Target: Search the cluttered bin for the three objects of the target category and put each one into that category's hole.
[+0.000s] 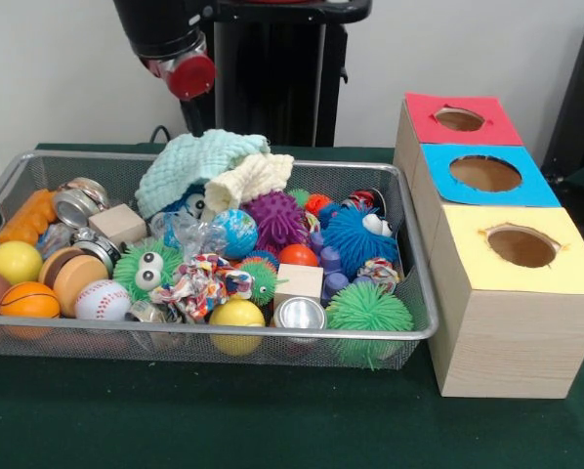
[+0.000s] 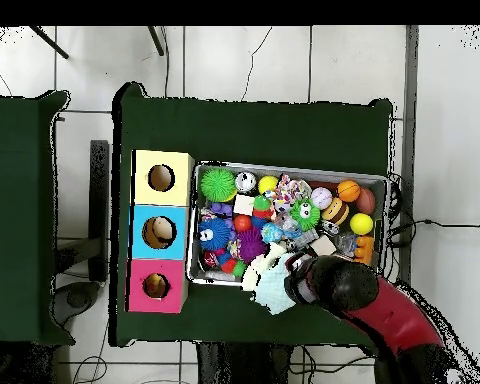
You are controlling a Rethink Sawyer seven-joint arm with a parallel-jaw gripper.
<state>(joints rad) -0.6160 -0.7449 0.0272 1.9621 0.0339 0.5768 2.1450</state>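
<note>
A wire mesh bin holds a jumble of toys. Among them are yellow balls, a basketball, a baseball, a globe ball and green, purple and blue spiky balls. It also holds wooden blocks, metal tins and a rope toy. A teal cloth and a cream cloth lie heaped at the bin's far side. The arm's end hangs above these cloths. I cannot make out its gripper's state.
Beside the bin stand three wooden boxes in a row, each with a round hole in its lid: red, blue and yellow. A dark green cloth covers the table.
</note>
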